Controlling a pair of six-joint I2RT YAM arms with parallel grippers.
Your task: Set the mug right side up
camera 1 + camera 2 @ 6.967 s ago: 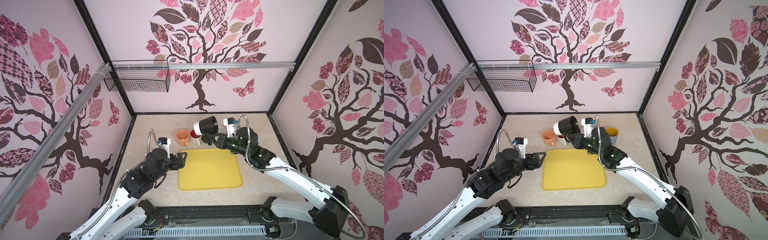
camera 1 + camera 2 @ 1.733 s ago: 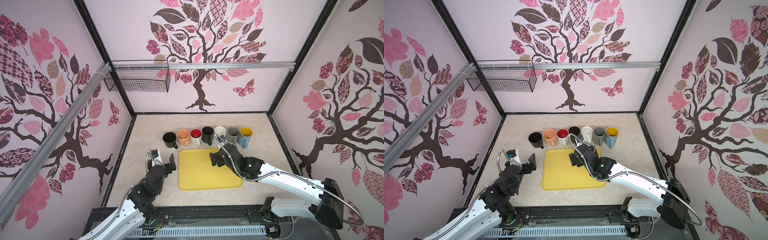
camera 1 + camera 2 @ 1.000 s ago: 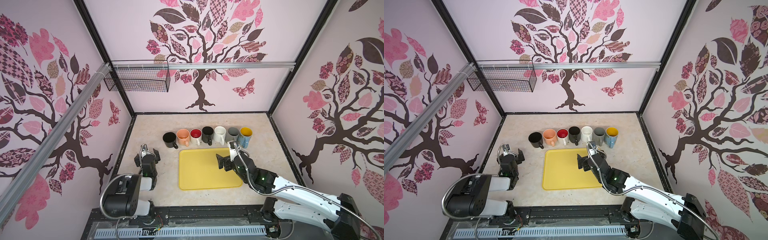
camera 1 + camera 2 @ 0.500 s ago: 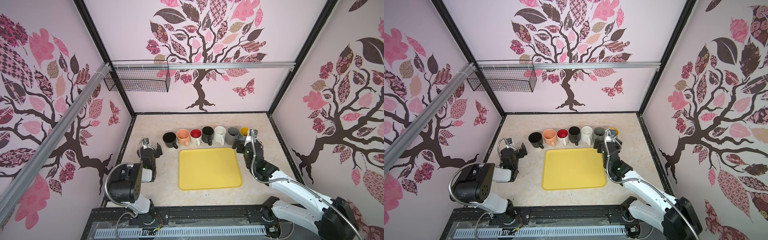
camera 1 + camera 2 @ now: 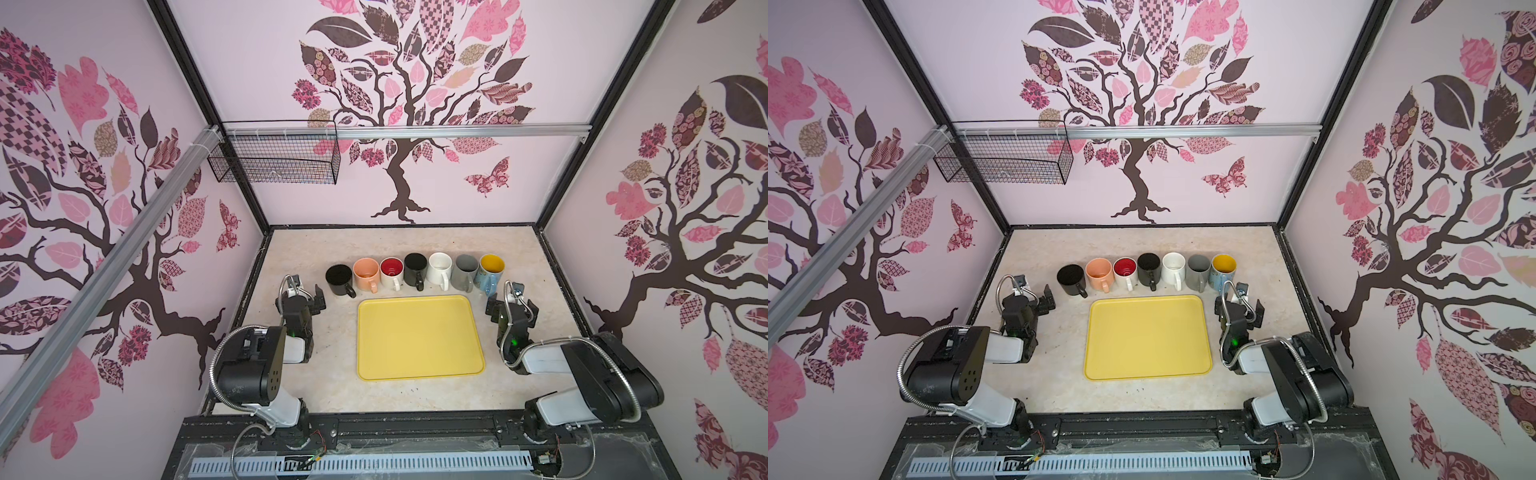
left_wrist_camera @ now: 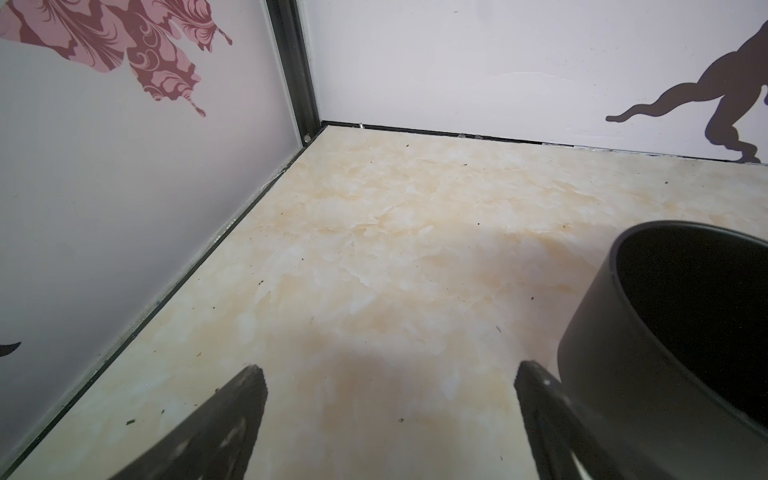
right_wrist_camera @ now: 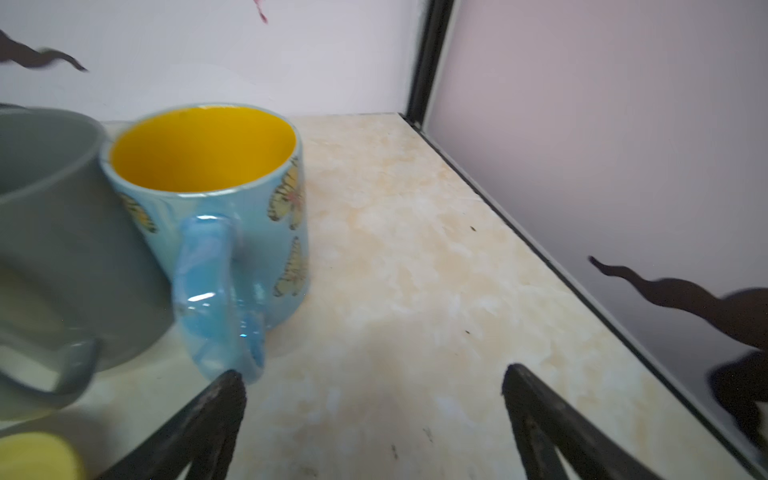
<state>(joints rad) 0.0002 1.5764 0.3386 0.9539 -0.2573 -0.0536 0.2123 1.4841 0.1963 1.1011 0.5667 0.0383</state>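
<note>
The dark mug (image 5: 415, 268), held tilted in the air seven seconds back, is now set upright in the row. The right gripper (image 5: 512, 311) has been emptied and spread wide. Both it and the left gripper (image 5: 303, 300) have been drawn back beside the tray (image 5: 415, 332).

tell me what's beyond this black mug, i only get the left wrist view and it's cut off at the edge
observer: The black mug is the left end of a row of seven mugs, all standing mouth up.
operator: what's in front of them
observer: A yellow tray lies just in front of the row, with nothing on it.
operator: and over on the right
observer: The right claw is open and holds nothing, low beside the blue mug at the row's other end.
</note>
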